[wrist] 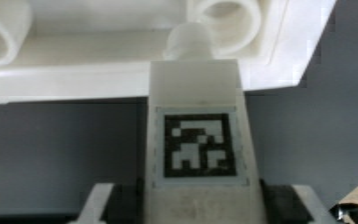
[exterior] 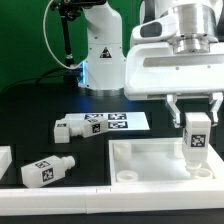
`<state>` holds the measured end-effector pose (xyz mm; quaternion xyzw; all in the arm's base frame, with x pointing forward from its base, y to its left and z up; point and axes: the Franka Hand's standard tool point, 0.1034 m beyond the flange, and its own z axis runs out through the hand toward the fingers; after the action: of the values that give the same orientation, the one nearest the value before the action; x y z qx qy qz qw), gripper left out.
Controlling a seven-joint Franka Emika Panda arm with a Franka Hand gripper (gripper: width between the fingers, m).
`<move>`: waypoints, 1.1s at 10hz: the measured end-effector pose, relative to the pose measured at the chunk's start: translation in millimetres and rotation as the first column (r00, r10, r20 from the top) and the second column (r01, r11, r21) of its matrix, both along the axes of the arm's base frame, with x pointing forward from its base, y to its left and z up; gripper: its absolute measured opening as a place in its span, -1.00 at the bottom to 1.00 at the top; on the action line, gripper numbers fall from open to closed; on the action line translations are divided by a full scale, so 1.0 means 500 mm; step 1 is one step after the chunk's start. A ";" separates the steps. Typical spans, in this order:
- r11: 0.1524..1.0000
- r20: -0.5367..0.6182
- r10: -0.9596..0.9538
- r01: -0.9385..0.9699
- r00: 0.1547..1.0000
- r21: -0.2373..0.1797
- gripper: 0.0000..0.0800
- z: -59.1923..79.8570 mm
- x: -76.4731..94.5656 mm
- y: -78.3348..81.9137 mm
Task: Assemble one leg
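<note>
The gripper (exterior: 195, 122) carries the leg (exterior: 195, 142) upright, its fingers (wrist: 105, 205) pinching two opposite side faces; the tagged face is left uncovered. The leg hangs over the panel (exterior: 150, 158), toward the exterior view's right; in the wrist view its stub (wrist: 190, 40) points at a round corner socket (wrist: 229, 14), not yet aligned for insertion; contact cannot be told. A spare leg (exterior: 74, 127) lies right against the marker board (exterior: 118, 122), its end over the edge.
</note>
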<state>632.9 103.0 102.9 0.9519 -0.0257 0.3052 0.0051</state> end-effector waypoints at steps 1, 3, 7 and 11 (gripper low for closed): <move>1.000 0.009 0.009 -0.009 1.000 0.001 -0.28 -0.003 0.002 0.013; 1.000 0.003 0.017 -0.017 1.000 0.002 -0.28 -0.012 -0.003 0.022; 1.000 0.003 0.022 -0.022 1.000 -0.008 -0.28 -0.034 -0.011 0.020; 0.999 0.035 0.040 -0.039 0.999 -0.031 -0.28 -0.037 -0.005 0.010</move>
<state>630.5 108.1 84.2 0.9465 -0.0022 0.3223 0.0129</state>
